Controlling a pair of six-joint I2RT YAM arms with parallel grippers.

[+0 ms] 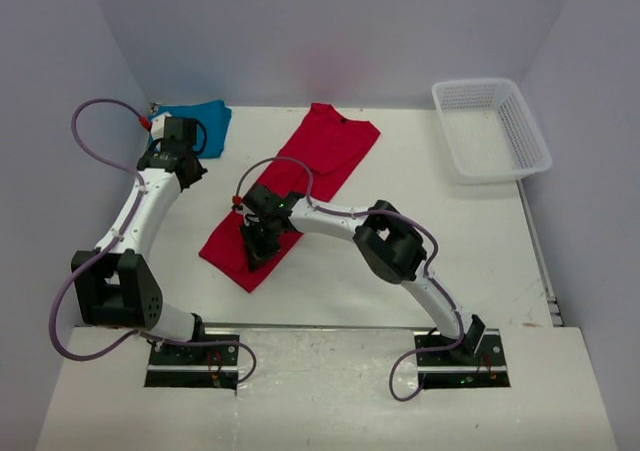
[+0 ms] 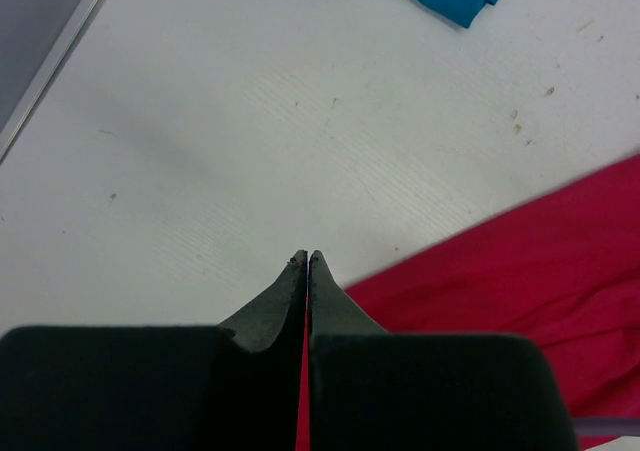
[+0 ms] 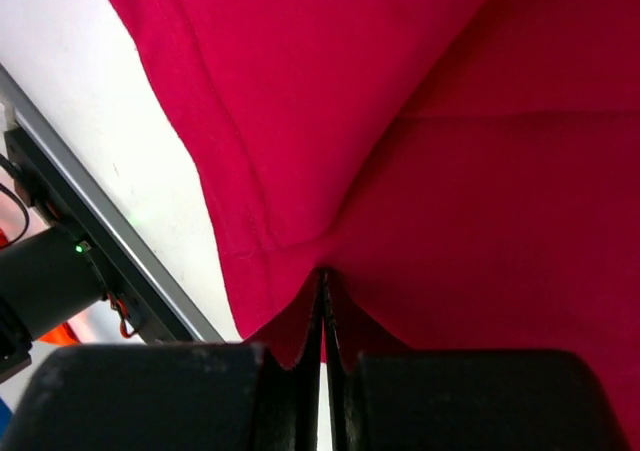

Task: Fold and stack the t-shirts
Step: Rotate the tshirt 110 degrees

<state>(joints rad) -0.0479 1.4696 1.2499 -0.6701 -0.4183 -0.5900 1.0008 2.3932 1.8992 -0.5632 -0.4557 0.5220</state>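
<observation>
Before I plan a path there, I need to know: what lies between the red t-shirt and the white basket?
Nothing but bare table; the top view shows it between the red t-shirt and the white basket.

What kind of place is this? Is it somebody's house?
Probably a robot test booth, not a house. A left arm and right arm are bolted to a white table, plain walls box it in, and on it lie a red t-shirt, a teal-blue t-shirt and a white basket.

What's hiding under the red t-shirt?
Only the white table shows around the red t-shirt, which lies flat on it. The right hand pinches its near edge. Anything beneath the cloth is covered.
</observation>
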